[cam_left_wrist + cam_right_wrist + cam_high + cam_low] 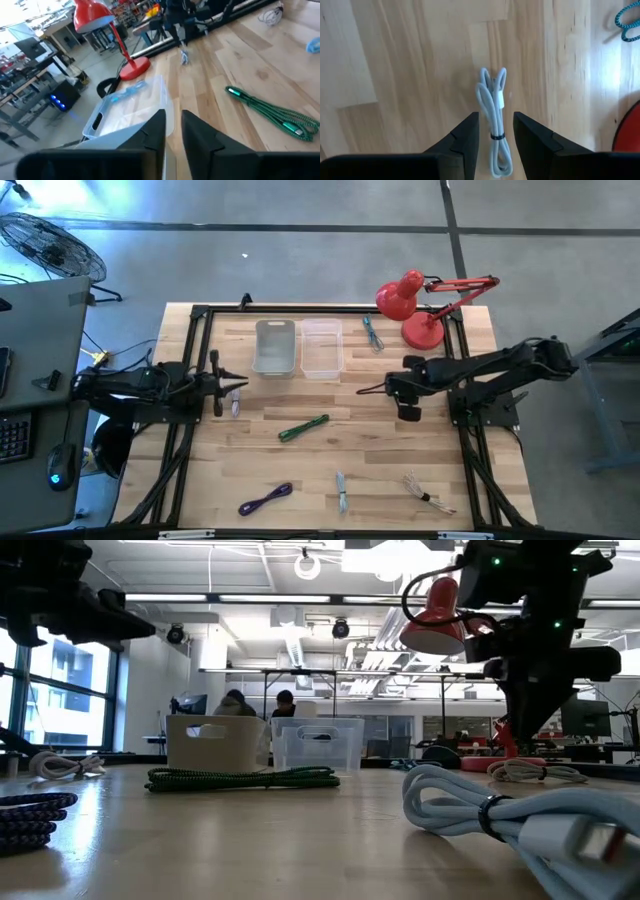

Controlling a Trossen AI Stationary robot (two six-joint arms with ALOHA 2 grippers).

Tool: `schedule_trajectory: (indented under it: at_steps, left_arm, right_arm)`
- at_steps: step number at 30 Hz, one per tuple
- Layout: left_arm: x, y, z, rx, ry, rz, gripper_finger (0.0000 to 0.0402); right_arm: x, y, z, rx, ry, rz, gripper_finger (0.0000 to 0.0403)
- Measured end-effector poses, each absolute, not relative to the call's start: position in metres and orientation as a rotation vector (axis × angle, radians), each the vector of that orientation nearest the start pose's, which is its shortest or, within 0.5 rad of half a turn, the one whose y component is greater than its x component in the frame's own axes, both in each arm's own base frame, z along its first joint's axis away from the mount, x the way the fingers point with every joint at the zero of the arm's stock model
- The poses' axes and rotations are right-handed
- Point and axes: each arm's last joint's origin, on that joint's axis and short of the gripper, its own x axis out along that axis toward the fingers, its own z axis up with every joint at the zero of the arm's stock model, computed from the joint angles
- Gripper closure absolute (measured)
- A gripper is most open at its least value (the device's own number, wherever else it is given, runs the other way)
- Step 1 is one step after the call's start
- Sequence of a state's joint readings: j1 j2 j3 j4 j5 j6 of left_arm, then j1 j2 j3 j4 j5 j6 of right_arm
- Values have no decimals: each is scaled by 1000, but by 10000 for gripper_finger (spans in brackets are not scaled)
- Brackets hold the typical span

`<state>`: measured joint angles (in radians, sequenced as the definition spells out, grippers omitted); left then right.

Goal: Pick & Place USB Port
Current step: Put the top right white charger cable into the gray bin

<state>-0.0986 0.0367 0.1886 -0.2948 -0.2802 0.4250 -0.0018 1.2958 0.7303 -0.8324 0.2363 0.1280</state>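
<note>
Right wrist view put a bundled white USB cable (494, 127) between my right gripper's (496, 131) parted fingers; I could not tell whether the pads touched it or whether it had left the light wooden table (410, 60). I judged the straddle was meant for a clean pinch across the coil. Farther off, the frosted grey bin (275, 347) and clear plastic bin (321, 348) waited as likely drop spots. My left gripper (172, 132) idled near the grey bin, fingers slightly apart, empty. High view hid the white cable under the right arm.
</note>
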Motion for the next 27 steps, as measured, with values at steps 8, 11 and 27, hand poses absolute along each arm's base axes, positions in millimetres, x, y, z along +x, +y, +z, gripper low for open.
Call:
schedule_trajectory:
  at_steps: [8,11,27]
  left_arm:
    - [87,0,194,450,209,169,270]
    - [86,1,194,452,211,185,259]
    - [86,1,194,447,212,187,254]
  right_arm:
    - [208,-13,174,12,1408,-301,290]
    - [212,-16,165,21,1447,-299,290]
    - [233,-30,131,-29,1501,-266,304]
